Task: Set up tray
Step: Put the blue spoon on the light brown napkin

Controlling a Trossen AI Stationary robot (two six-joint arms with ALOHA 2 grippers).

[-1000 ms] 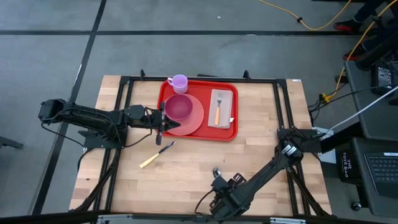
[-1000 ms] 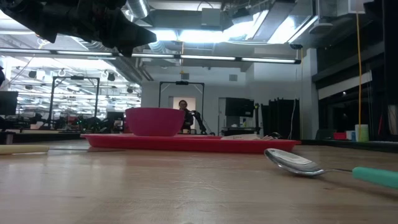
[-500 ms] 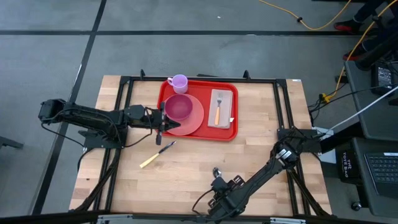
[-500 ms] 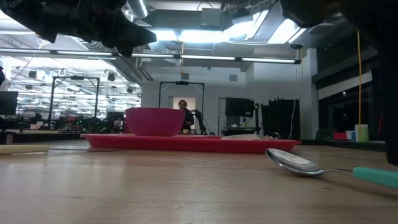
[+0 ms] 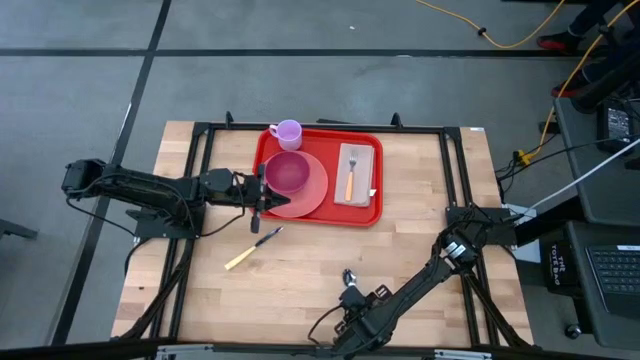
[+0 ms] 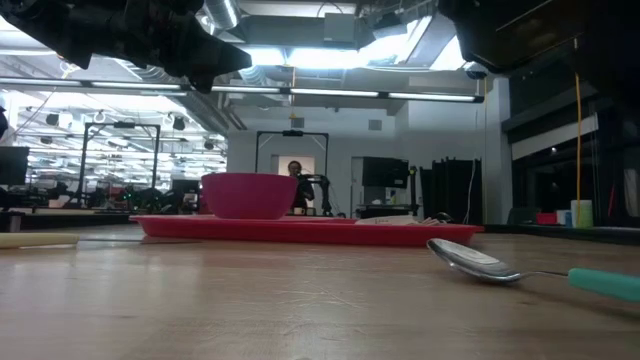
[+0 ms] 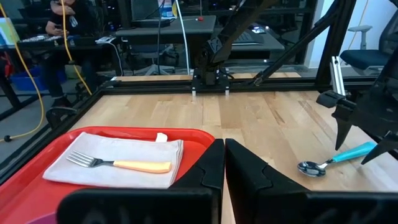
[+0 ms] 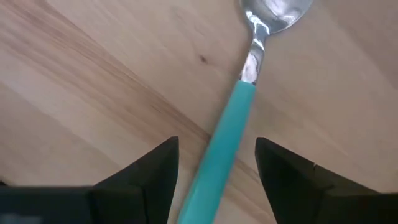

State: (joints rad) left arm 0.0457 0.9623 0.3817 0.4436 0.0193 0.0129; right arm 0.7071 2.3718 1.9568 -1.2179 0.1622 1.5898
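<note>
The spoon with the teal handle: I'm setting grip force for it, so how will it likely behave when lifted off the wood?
The spoon looks stiff and probably light, being thin. Its smooth teal handle lies flat on the table, so it may slip or pivot between the open right end effector fingers. The heavier-looking metal bowl end might tip downward.

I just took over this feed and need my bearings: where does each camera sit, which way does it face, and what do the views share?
High view: overhead, looking straight down on the table; shows both arms, the tray and a knife.
Low view: at tabletop height, facing the room; arm parts hang at the top, spoon close by.
Left wrist view: looks across the tray's fork past the shut left gripper.
Right wrist view: looks down at the table; open right gripper straddles the spoon handle.
Shared: the spoon shows in all four views.
</note>
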